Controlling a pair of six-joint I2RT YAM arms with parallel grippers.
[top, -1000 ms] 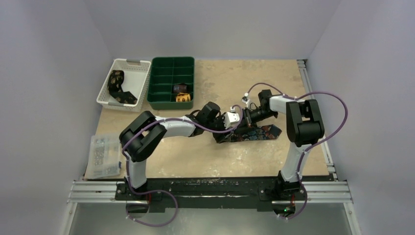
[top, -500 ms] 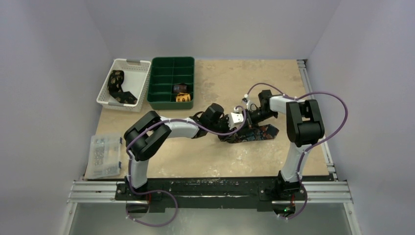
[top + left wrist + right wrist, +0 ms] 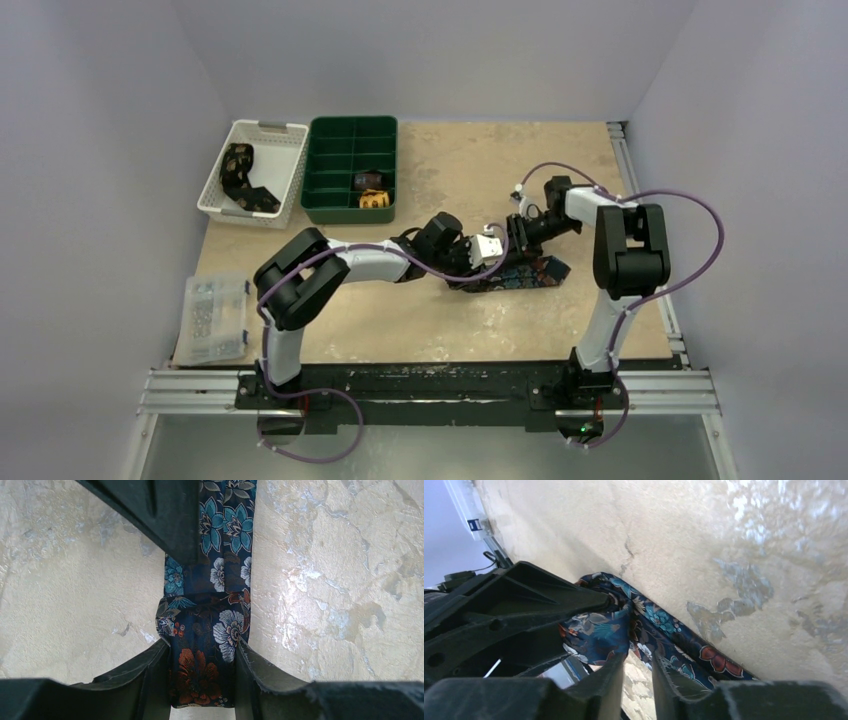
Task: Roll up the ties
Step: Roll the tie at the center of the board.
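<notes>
left gripper point(image 3: 202, 647) clamps the rolled end of the navy tie point(image 3: 227, 575), likely to keep the coil tight; right gripper point(image 3: 639, 657) sits just beside that tie, jaws slightly parted, empty.

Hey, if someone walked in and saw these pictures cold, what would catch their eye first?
A navy floral tie lies mid-table, its doubled-over end pinched between the left arm's jaws, while the right arm's jaws stand slightly apart right beside it. At the far left, a green tray holds two finished rolls, next to a white basket containing a black-and-gold tie.
</notes>
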